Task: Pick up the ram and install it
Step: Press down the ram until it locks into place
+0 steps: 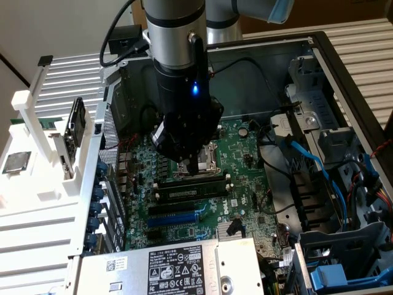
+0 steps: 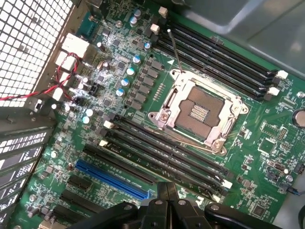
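My gripper (image 1: 193,167) hangs low over the green motherboard (image 1: 245,184) inside the open computer case, just in front of the processor socket. Its fingers (image 2: 167,198) are pressed together with nothing between them. In the exterior view a long narrow stick with a pale sticker, the ram (image 1: 190,192), stands in one of the black memory slots directly below the fingertips. I cannot tell whether the gripper touches it. In the wrist view the row of long black slots (image 2: 167,152) with white end clips runs beside the socket.
The open, empty processor socket (image 2: 198,112) has a metal frame. A white fixture (image 1: 37,196) outside the case, on the exterior view's left, carries a square silver chip (image 1: 15,161). The power supply (image 1: 166,270) sits at the front, and blue cables (image 1: 319,169) and drive cages on the exterior view's right.
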